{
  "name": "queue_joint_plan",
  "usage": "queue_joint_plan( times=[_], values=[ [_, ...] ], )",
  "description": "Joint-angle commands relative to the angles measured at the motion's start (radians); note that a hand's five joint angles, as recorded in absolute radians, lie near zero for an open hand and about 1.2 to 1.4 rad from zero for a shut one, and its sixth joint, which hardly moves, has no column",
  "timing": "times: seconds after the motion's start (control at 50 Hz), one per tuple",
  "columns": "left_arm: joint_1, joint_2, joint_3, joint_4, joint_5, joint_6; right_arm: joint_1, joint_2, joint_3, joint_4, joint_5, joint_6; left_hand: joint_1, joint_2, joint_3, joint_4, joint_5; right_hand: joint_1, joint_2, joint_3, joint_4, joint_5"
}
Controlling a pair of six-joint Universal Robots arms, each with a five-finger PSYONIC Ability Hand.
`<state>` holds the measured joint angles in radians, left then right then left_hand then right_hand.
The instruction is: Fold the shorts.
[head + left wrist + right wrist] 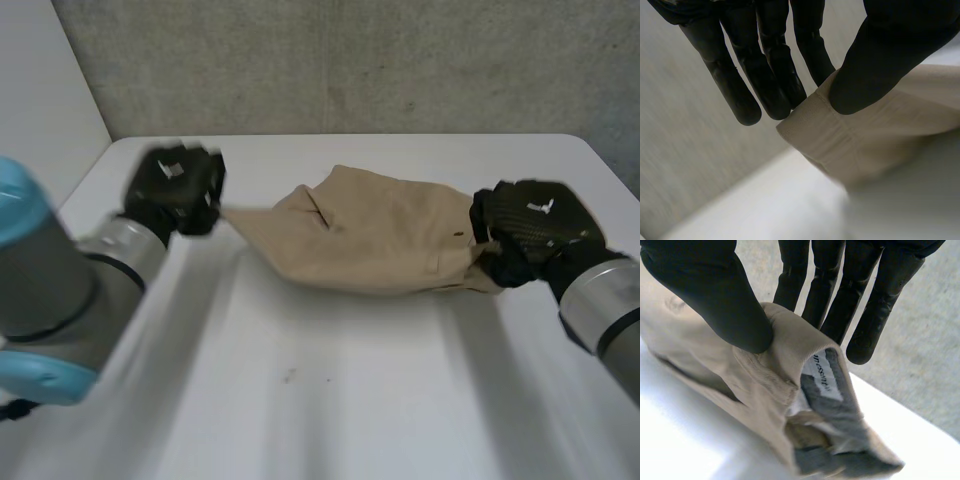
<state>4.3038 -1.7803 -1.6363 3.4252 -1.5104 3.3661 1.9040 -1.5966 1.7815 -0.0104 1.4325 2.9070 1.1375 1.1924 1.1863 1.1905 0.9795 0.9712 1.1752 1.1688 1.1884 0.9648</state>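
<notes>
Tan woven shorts (370, 240): stitched hem (812, 122) pinched by left hand (175, 187) fingers, labelled waistband (790, 352) by right hand (535, 230) fingers.

Hemmed corner of the tan shorts (890, 145) pinched in the left hand (880, 65): thumb pressed on the near face of the cloth, straight fingers (767, 80) behind the hem. Corner held up off the white table (790, 210); grey wall (675, 150) behind the fingers.
</notes>
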Motion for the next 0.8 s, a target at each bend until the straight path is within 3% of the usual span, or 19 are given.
queue_joint_plan(
  times=[0.02,0.18,0.32,0.44,0.66,0.8],
  values=[
    [0.002,0.367,0.039,-0.096,0.004,-0.094,-0.003,-0.193,-0.125,0.092,-0.012,-0.052,0.259,0.204,0.210,0.206,0.242,0.425,0.221,0.227,0.208,0.257],
    [0.013,0.584,0.208,-0.250,0.003,-0.197,-0.003,-0.310,-0.368,0.253,-0.026,-0.055,0.259,0.204,0.210,0.206,0.242,0.425,0.221,0.227,0.208,0.257],
    [0.014,0.552,0.271,-0.294,0.007,-0.232,-0.008,-0.286,-0.422,0.323,-0.047,-0.058,0.259,0.204,0.210,0.206,0.242,0.425,0.221,0.227,0.208,0.257],
    [0.014,0.320,0.279,-0.294,0.001,-0.223,-0.040,-0.125,-0.396,0.317,-0.083,-0.058,0.259,0.204,0.210,0.206,0.242,0.425,0.221,0.227,0.208,0.257],
    [-0.026,-0.203,0.421,-0.204,-0.007,-0.176,-0.039,0.363,-0.447,0.142,-0.061,-0.065,0.259,0.204,0.210,0.206,0.242,0.425,0.221,0.227,0.208,0.257],
    [-0.033,-0.522,0.709,-0.067,-0.145,-0.019,-0.037,0.563,-0.553,-0.153,0.127,-0.083,0.259,0.204,0.210,0.206,0.242,0.425,0.221,0.227,0.208,0.257]
  ],
)
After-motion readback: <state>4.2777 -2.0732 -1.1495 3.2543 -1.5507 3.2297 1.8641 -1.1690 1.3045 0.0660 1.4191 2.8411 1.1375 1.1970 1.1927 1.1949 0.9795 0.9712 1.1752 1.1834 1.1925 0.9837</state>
